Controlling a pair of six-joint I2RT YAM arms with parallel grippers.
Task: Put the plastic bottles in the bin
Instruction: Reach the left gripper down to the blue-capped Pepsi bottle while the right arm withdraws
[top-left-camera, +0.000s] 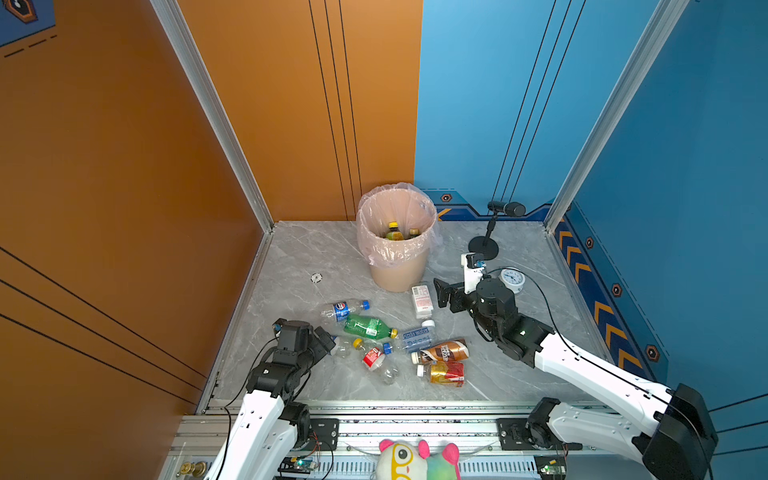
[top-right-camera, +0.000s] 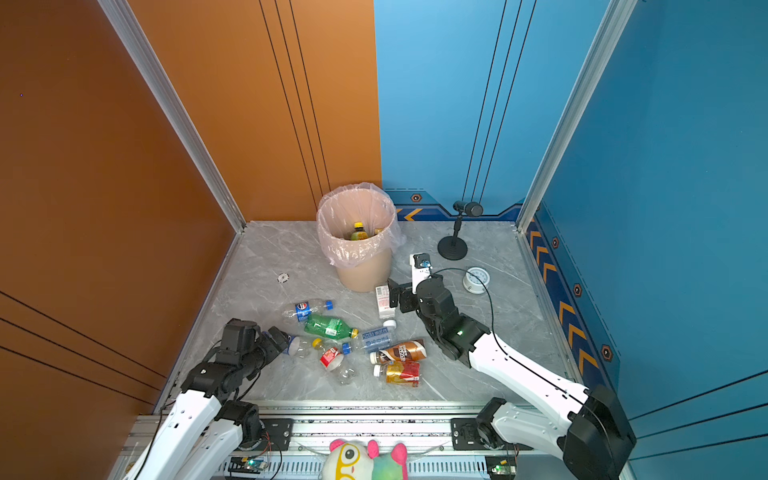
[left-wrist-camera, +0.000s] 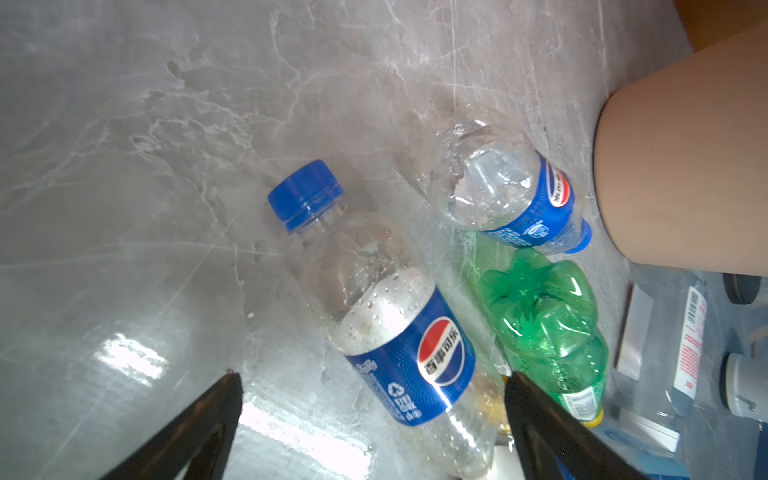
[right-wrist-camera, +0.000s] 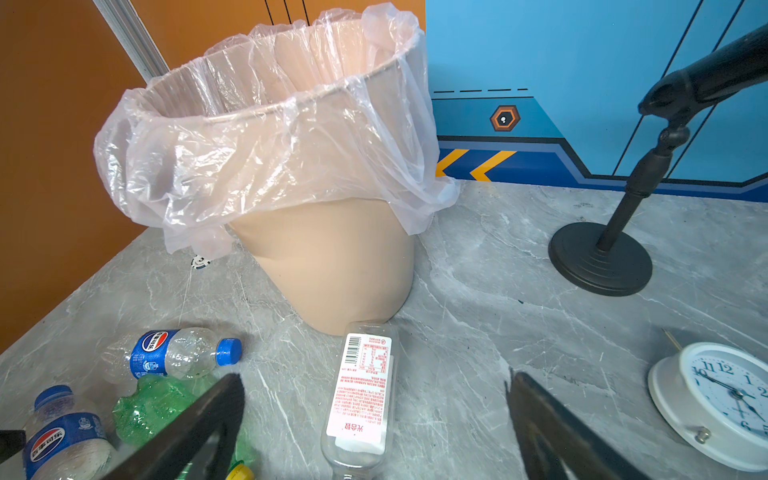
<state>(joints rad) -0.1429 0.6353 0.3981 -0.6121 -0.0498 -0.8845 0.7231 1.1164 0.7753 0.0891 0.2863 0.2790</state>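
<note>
Bottles (top-left-camera: 368, 327) are lying at six o'clock from the bin (top-left-camera: 397, 276); I'm aiming the left tool (left-wrist-camera: 372, 375), jaws apart, empty, to straddle the nearest blue-label bottle (left-wrist-camera: 399, 332) mid-body; right tool (right-wrist-camera: 374, 376) hanging apart too.

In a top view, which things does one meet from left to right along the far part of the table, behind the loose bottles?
First the small round chip → bin → round base of the microphone stand → white clock.
</note>
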